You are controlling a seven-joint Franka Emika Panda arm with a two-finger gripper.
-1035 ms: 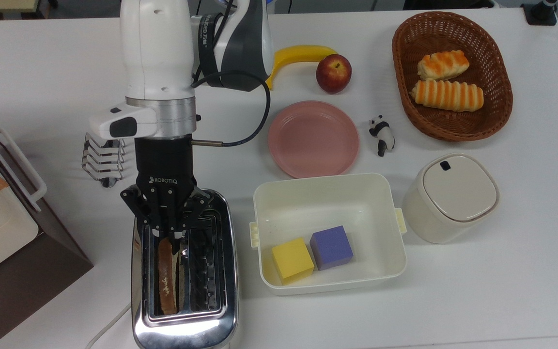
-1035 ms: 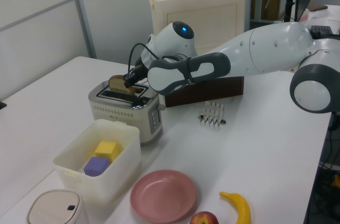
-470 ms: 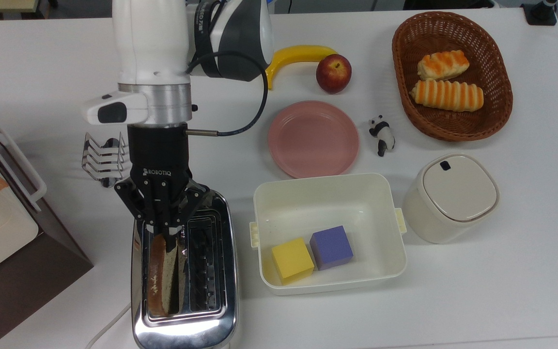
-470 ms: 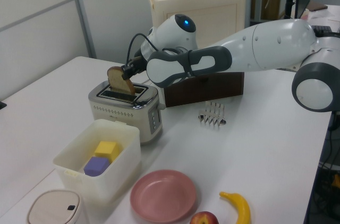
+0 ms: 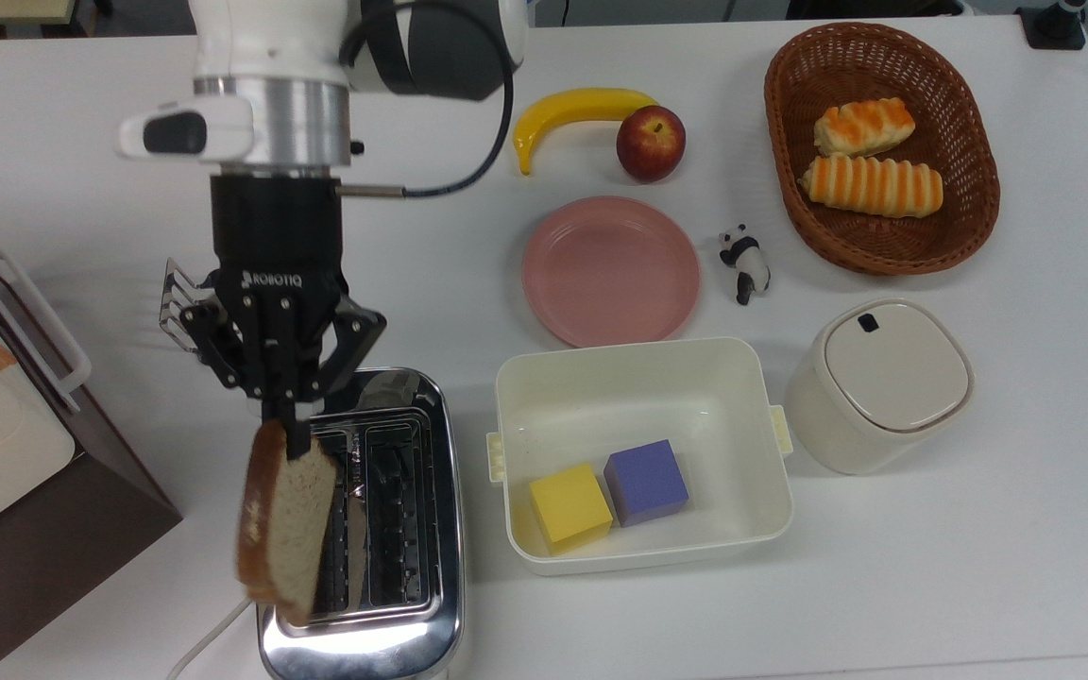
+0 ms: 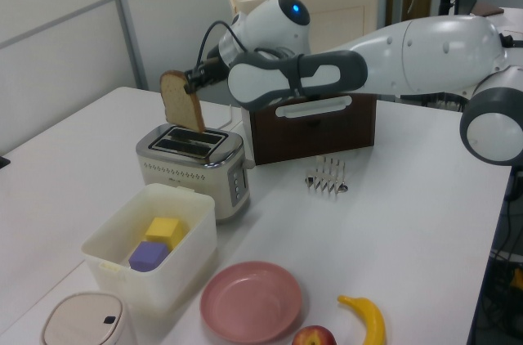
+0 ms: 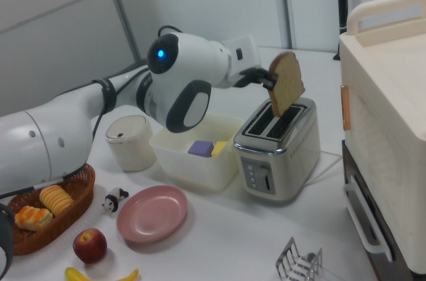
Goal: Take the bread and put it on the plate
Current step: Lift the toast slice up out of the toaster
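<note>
White tabletop runs under everything, with a chrome toaster (image 5: 360, 529) at the top view's lower left and the pink plate (image 5: 611, 270) lying bare, well apart toward the top view's right. A second ago the bread (image 5: 284, 522) sat low in the toaster slot; now it hangs fully clear above it, upright and slightly tilted, pinched at its upper crust by the gripper (image 5: 291, 436), whose fingers are clamped on the slice. The extraction looks finished, so the carry across to the plate, past the white tub (image 5: 640, 453) holding a yellow and a purple block, likely comes after a further lift.
</note>
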